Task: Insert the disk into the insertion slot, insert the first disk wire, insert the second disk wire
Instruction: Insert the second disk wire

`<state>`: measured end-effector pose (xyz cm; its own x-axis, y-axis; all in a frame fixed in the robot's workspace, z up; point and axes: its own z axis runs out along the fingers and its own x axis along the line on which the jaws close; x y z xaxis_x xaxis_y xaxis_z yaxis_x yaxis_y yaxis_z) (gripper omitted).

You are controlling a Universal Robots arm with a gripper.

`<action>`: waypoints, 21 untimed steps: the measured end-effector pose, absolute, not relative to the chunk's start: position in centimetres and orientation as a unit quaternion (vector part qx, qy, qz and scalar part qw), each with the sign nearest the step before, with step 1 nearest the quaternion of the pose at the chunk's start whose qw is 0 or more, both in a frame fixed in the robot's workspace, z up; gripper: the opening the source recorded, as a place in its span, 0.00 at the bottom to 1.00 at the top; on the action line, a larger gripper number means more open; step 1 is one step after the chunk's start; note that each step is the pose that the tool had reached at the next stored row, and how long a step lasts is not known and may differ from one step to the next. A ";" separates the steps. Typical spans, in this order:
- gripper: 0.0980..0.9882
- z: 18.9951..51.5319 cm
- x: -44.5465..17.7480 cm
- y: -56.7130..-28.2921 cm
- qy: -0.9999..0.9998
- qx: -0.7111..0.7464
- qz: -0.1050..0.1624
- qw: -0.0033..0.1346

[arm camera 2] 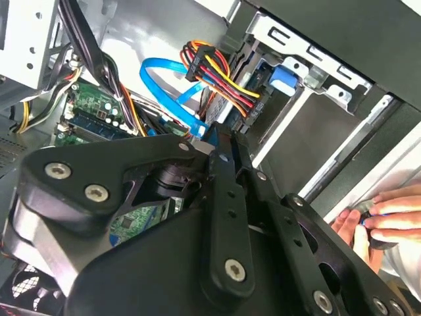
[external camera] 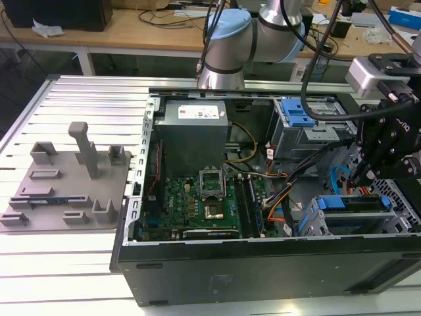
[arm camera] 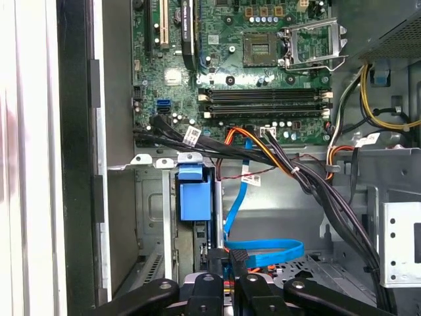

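Going left to right in the exterior view: gray fixture plate (external camera: 66, 187) lying outside the open computer case (external camera: 263, 270), motherboard (external camera: 197, 201) w/ open room above, then the disk (external camera: 352, 203) sitting in the insertion slot (external camera: 314, 222) by the case's front wall, long axis running across the view. Gripper (external camera: 360, 179) hanging right above it among cables, tight room; jaws nearly together on a connector (arm camera: 229, 258), can't tell grip for sure.

Exterior view looks down from off my arm at the open computer case (external camera: 263, 217) – me at 3 o'clock. Both wrist views sit close, sharing the blue cable (arm camera: 263, 253) & motherboard (arm camera: 263, 66).
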<state>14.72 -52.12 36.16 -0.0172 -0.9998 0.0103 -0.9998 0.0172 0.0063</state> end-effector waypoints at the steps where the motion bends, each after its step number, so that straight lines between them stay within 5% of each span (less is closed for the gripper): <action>1: 0.07 36.2 14.7 -52.2 -0.713 0.701 0.001 0.005; 21: 0.07 35.3 14.7 -53.6 -0.713 0.701 -0.006 -0.002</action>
